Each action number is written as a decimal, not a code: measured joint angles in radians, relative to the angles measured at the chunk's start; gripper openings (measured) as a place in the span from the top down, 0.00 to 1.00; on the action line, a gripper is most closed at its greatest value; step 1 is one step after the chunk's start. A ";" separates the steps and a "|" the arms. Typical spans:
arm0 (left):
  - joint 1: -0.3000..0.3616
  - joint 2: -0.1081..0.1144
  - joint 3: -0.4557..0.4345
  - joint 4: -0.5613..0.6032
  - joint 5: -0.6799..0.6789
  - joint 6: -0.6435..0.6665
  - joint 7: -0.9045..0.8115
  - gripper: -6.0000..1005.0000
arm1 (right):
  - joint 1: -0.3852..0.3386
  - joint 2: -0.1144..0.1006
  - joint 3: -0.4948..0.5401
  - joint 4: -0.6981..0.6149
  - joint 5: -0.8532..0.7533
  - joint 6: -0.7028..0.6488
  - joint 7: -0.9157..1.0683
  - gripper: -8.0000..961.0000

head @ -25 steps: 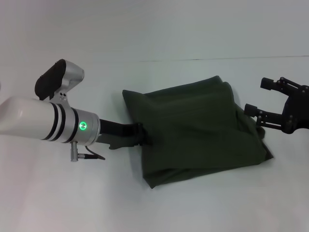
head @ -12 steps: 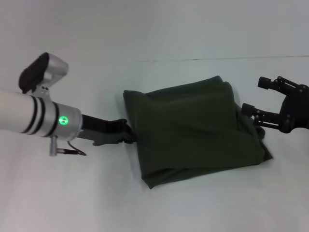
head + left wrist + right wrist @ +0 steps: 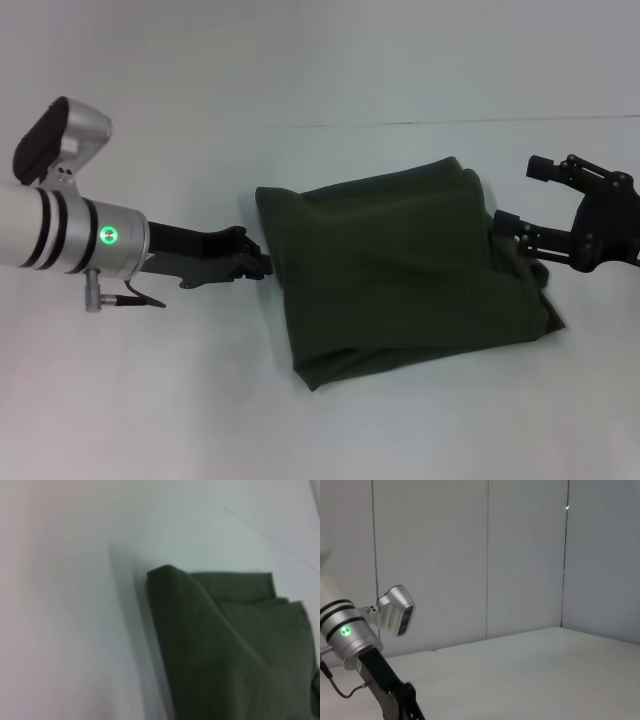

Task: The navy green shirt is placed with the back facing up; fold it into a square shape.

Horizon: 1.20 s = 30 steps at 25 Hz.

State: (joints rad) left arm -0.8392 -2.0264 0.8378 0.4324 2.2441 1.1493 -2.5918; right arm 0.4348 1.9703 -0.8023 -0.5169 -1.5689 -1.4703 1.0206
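Left gripper (image 3: 257, 262) just left of the navy green shirt (image 3: 400, 270), holding nothing; open or closed, cannot tell. Right gripper (image 3: 520, 195) spread wide, empty, at the shirt's right edge. Shirt folded, middle of white table (image 3: 150, 400).

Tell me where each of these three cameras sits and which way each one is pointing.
Head view: up on the robot's head, looking down at the navy green shirt on the table; the left hand and right hand flank it.
Left wrist view: on the left arm, facing the shirt's folded corner; no body shows.
Right wrist view: on the right arm, facing the wall; the left arm shows.
Shared: head and left wrist both show the shirt.
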 joint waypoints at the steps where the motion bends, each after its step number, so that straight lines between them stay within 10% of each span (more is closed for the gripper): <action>1: 0.002 0.000 -0.009 0.000 0.000 0.004 0.002 0.90 | 0.000 0.000 0.000 0.000 0.000 0.001 0.000 0.05; 6: 0.007 -0.016 -0.013 -0.001 0.000 -0.005 0.004 0.89 | 0.001 0.000 0.000 0.000 0.000 0.002 0.000 0.05; 17: -0.001 -0.050 0.006 -0.009 0.008 -0.051 0.004 0.45 | 0.000 -0.003 0.000 0.000 0.000 0.000 -0.004 0.05; 30: -0.015 -0.069 0.069 -0.010 0.009 -0.069 0.013 0.47 | -0.006 -0.007 -0.005 0.000 0.000 -0.001 -0.009 0.05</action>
State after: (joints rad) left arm -0.8539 -2.0955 0.9069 0.4226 2.2535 1.0800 -2.5784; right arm 0.4286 1.9631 -0.8069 -0.5170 -1.5693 -1.4710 1.0116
